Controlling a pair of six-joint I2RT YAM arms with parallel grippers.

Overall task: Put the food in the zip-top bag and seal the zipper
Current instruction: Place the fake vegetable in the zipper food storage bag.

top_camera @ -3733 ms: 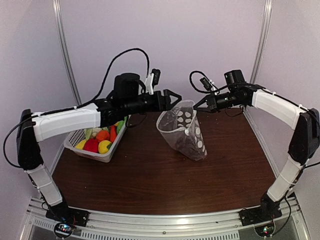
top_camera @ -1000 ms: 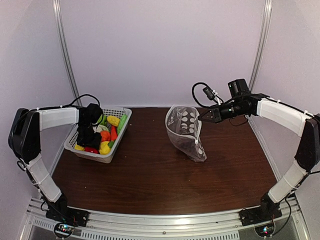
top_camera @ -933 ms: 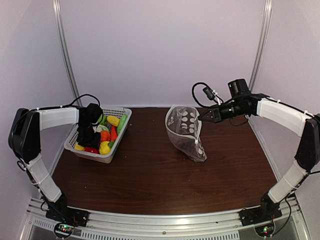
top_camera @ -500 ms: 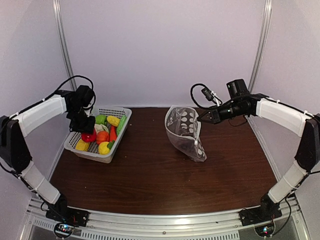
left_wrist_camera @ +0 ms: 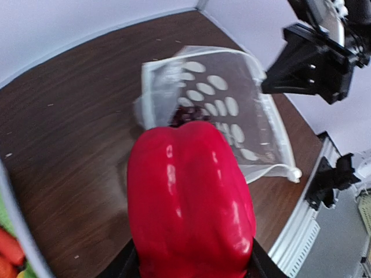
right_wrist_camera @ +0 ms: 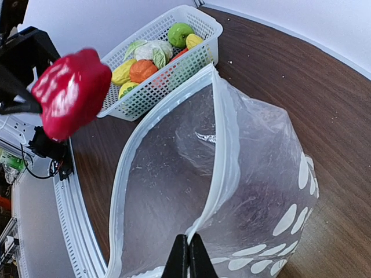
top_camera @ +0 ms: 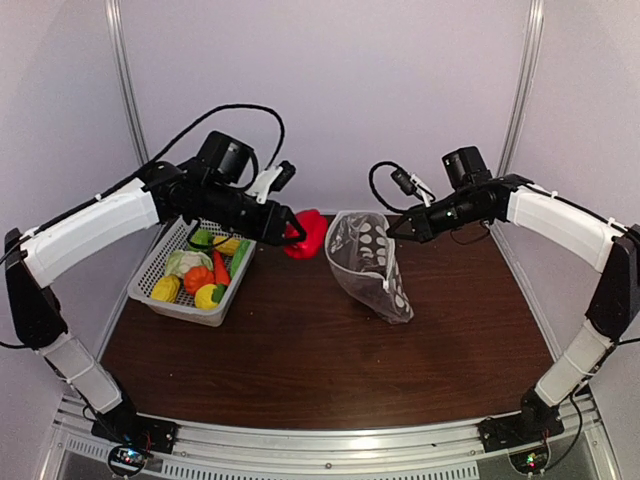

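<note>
My left gripper [top_camera: 290,232] is shut on a red toy pepper [top_camera: 308,234], one piece of the food, held in the air just left of the zip-top bag [top_camera: 375,265]. In the left wrist view the pepper [left_wrist_camera: 188,197] fills the middle, with the bag's mouth [left_wrist_camera: 226,104] straight beyond it. My right gripper [top_camera: 392,228] is shut on the bag's rim and holds the mouth open toward the left. In the right wrist view the jaws [right_wrist_camera: 189,255] pinch the white zipper [right_wrist_camera: 223,150]. Something dark lies inside the bag [left_wrist_camera: 188,113].
A white mesh basket [top_camera: 180,305] stands at the left of the brown table, holding orange, yellow, green and red toy food [top_camera: 198,275]. The right wrist view shows the basket [right_wrist_camera: 174,63] behind the bag. Walls close the back and sides.
My left gripper rose out of the basket with the red pepper and swung right, up to the bag's mouth. The right gripper stays pinched on the rim, shifted slightly left.
</note>
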